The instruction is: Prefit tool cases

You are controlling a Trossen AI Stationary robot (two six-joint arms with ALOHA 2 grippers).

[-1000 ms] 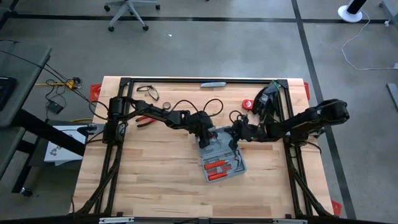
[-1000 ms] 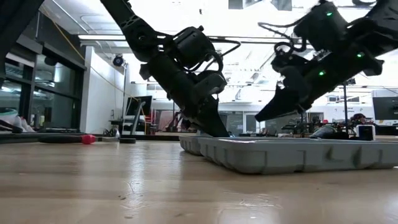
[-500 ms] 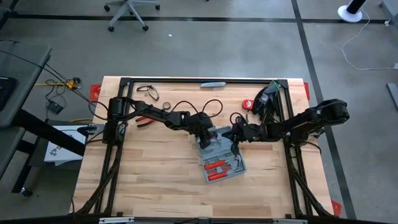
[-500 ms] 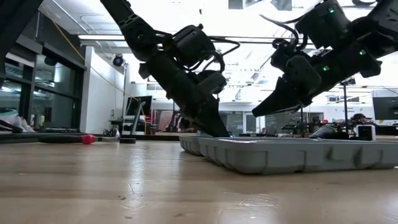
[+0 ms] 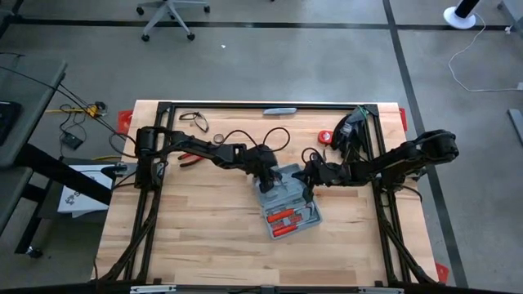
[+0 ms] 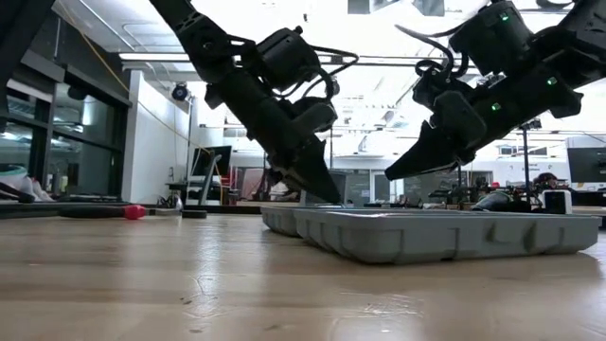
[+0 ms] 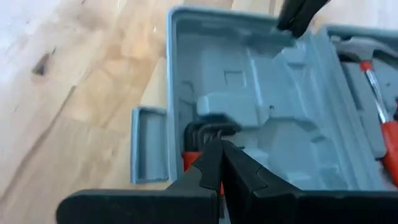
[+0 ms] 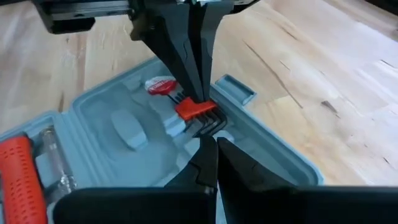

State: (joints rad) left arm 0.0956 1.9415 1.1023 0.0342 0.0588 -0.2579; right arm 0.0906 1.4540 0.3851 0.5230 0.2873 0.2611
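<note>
The blue-grey tool case lies open and flat on the table. Red-handled tools fill its near half. A red-and-black hex-key set sits in the moulded far half. My left gripper is shut and slants down from the table's left, its tip just over that set. My right gripper is also shut. It slants down from the right and hangs above the same half, clear of it. My left gripper's shut fingertips stand right at the hex-key set's red holder, slanting down from above. I cannot tell whether they touch it or hover just over it. The set lies in its recess in the case.
Red-handled pliers and a looped black cable lie at the far left. A slim grey-blue bar lies by the far edge. A red round thing and a black device sit at the far right. Bare wood lies near.
My left gripper has risen, still shut, so its tip now stands at about rim height instead of down inside the case. The case has slid a little toward the table's left. My right gripper has stayed in place and tipped slightly.
</note>
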